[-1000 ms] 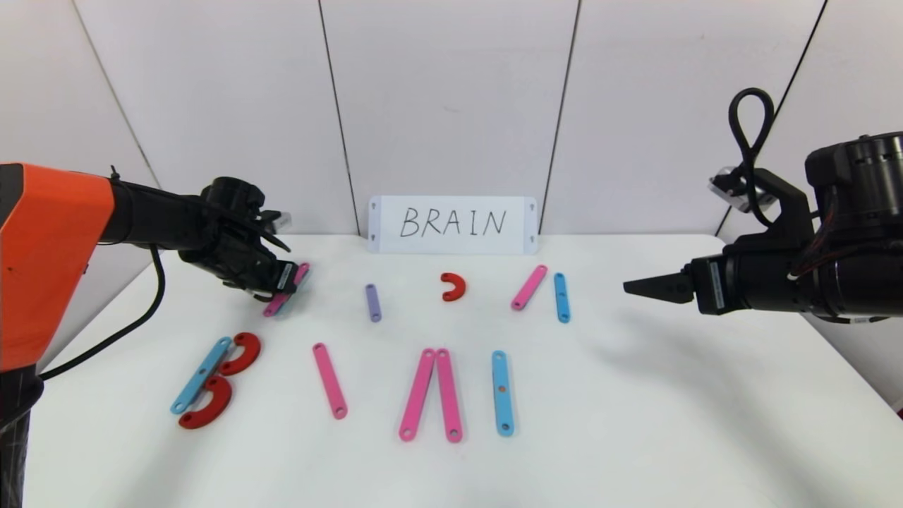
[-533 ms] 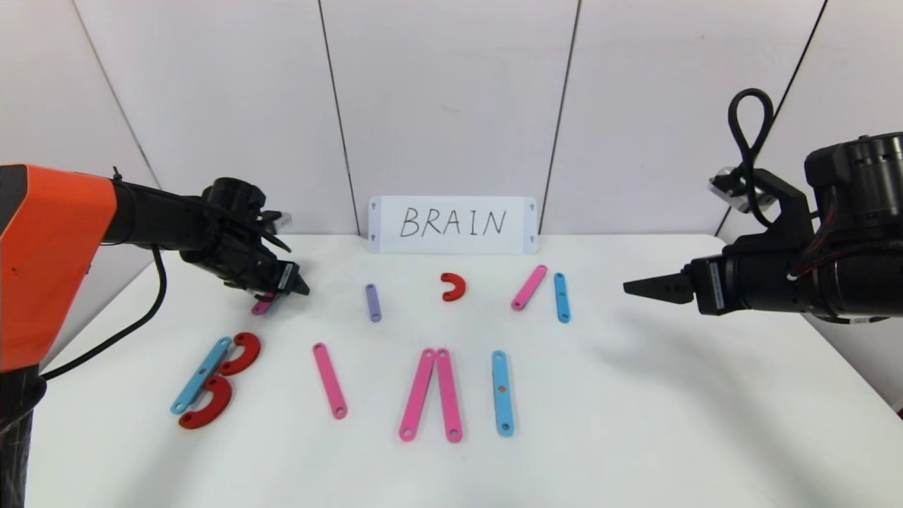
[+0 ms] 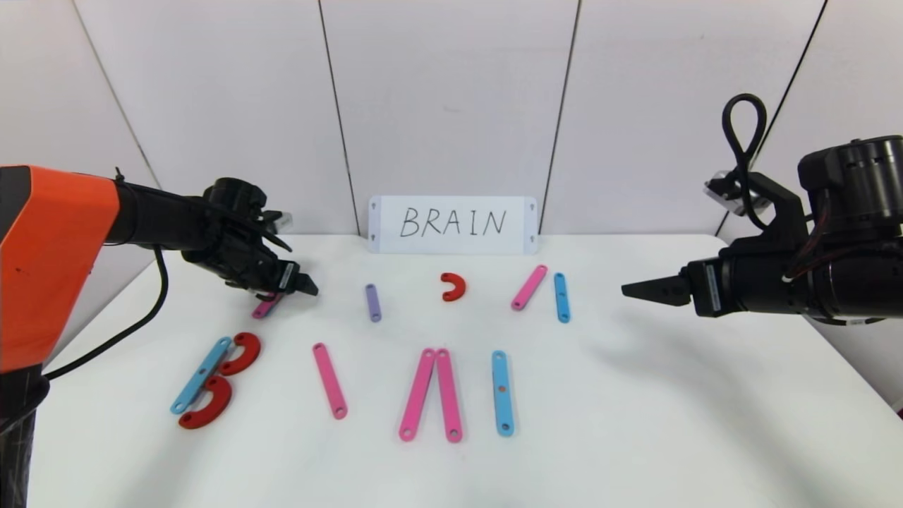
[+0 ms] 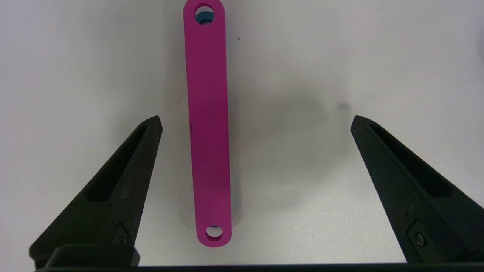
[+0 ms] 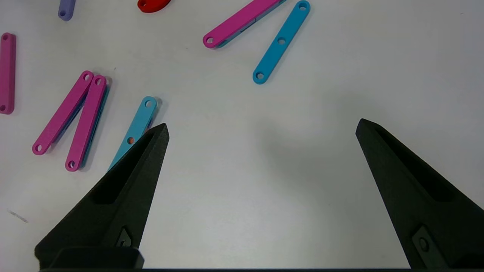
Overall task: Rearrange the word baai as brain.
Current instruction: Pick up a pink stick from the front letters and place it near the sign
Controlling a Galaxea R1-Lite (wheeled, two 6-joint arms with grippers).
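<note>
- Releasing its load, the left hand [image 3: 300,286] hangs wide open at the worktop's [image 3: 635,395] far left, and the pink strip [image 4: 208,124] lies flat between its fingers, touching neither.
- A second ago that strip was pinched and lifted; now it rests beneath the hand, so one piece looks set aside from the word [image 3: 338,384].
- Blue shows through its holes, perhaps another strip underneath.
- The right hand [image 3: 638,290] idles open, well apart.

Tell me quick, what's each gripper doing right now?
Left gripper: open, over the flat pink holed strip, not holding it.
Right gripper: open, empty.
</note>
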